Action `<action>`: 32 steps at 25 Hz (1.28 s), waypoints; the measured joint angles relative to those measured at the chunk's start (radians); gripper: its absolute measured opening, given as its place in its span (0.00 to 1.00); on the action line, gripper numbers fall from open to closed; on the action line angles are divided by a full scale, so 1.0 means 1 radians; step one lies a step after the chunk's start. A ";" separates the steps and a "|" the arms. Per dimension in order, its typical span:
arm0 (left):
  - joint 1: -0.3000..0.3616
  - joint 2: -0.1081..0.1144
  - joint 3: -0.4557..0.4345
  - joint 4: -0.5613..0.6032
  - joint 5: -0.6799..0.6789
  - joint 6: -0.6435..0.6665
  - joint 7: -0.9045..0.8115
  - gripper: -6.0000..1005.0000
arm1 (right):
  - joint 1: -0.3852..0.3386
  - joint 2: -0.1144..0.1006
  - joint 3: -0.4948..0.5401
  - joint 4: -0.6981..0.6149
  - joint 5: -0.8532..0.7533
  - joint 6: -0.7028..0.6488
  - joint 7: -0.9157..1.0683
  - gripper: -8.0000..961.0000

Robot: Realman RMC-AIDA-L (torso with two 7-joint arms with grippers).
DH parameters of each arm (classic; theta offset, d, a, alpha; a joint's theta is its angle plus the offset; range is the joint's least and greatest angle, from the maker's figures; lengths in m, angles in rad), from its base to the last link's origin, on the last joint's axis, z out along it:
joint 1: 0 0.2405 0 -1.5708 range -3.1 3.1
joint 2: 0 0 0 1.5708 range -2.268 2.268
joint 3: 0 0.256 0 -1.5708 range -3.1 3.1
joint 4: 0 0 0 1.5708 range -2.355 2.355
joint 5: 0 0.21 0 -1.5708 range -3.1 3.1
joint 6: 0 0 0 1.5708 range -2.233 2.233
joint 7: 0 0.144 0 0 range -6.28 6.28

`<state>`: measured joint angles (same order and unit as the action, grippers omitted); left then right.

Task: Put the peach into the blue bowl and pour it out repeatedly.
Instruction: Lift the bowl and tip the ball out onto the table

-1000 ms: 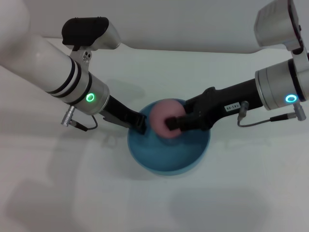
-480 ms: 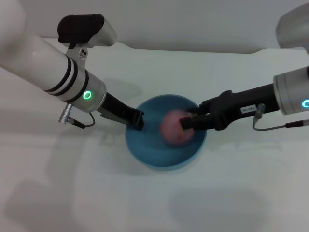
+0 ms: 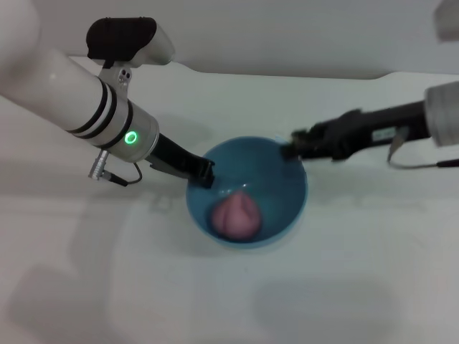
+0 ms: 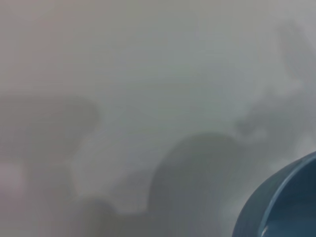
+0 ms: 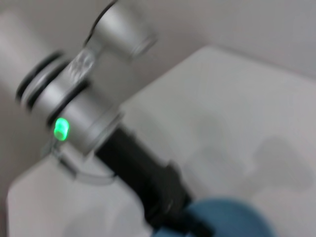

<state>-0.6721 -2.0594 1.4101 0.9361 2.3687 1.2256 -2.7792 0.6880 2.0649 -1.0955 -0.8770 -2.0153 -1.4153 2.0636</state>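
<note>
Peach [image 3: 234,216] at rest inside the blue bowl [image 3: 287,168], low against the wall nearest the front edge of the worktop [image 3: 344,287], free of both tools. Bowl near the middle of the worktop.

Left tool [image 3: 204,174] at the bowl's rim on the side toward the left edge, apparently clamped on the rim; fingers shut. Right tool [image 3: 290,149] just beside the rim on the far right side, blurred, holding nothing visible; opening cannot be told.

Handling, as judged: peach light, matte, probably slightly soft, apt to roll freely on the bowl's smooth glossy inside and to tumble out at a modest tilt; best taken across its widest part, fingers on opposite flanks. Bowl stiff and light but slippery; best held at the rim, one finger inside and one outside, with a firm pinch so it does not twist during the pour.

Hidden or unclear: left wrist view shows only a corner of the bowl [image 4: 286,202] and shadowed worktop, no fingers. Right wrist view shows the left arm [image 5: 81,111] and a blue edge of the bowl [image 5: 232,217], heavily blurred, own fingers absent. Bowl's base and the peach's leaf mark not discernible.
</note>
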 joint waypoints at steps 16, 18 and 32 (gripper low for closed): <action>0.128 -0.007 0.145 -0.002 -0.328 -0.515 0.297 0.01 | -0.288 -0.021 0.592 0.179 0.032 0.090 -0.061 0.47; 0.153 -0.006 0.200 0.003 -0.349 -0.631 0.358 0.00 | -0.315 -0.021 0.653 0.188 0.031 0.091 -0.076 0.47; 0.259 -0.009 0.727 0.013 -0.265 -1.360 0.464 0.01 | -0.359 -0.017 0.781 0.197 0.027 0.108 -0.110 0.47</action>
<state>-0.4132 -2.0681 2.1374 0.9496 2.1032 -0.1345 -2.3157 0.3289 2.0479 -0.3141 -0.6802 -1.9881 -1.3076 1.9537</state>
